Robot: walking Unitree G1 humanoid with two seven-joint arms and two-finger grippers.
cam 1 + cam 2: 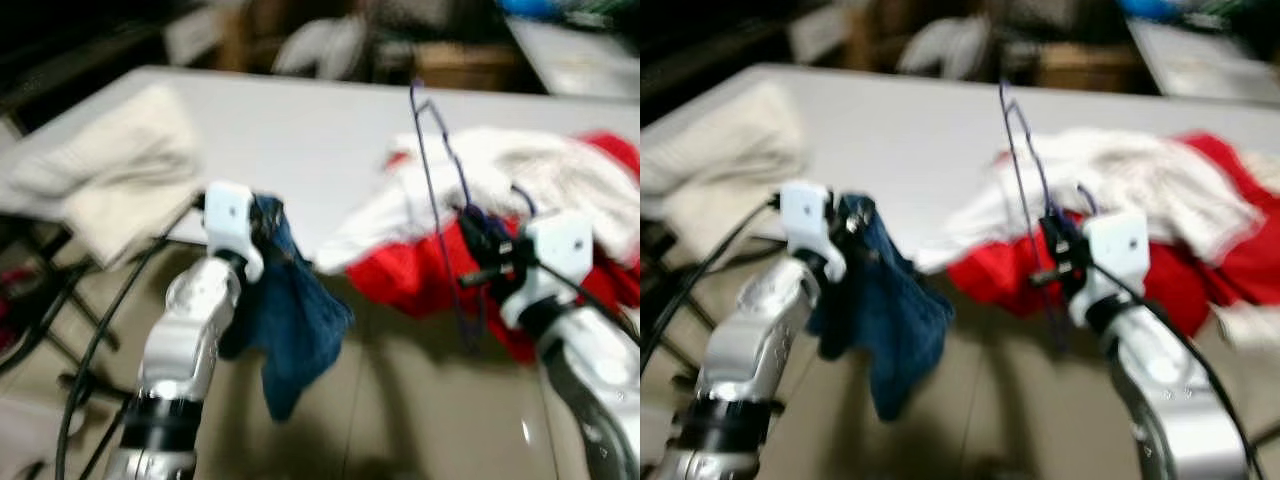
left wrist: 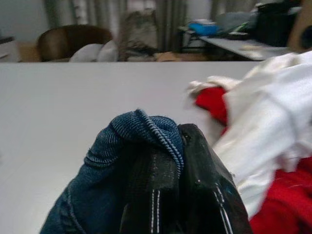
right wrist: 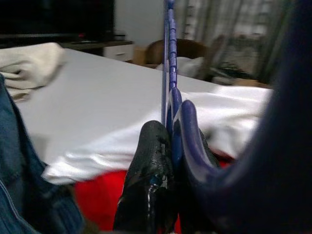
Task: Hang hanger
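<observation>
Left eye view, blurred: white table point(image 1: 300, 130) spans the far side, cream cloth point(image 1: 110, 170) at its left end, red-and-white garment pile point(image 1: 520, 190) on the right, spilling over the near edge. Left gripper point(image 2: 168, 195) is clamped on a blue denim piece point(image 1: 290, 320) hanging down near the table edge. Right gripper point(image 3: 163, 195) is pinched on the blue hanger point(image 1: 440, 170), long axis roughly vertical, one shoulder end up and tilted slightly left, in front of the pile.
</observation>
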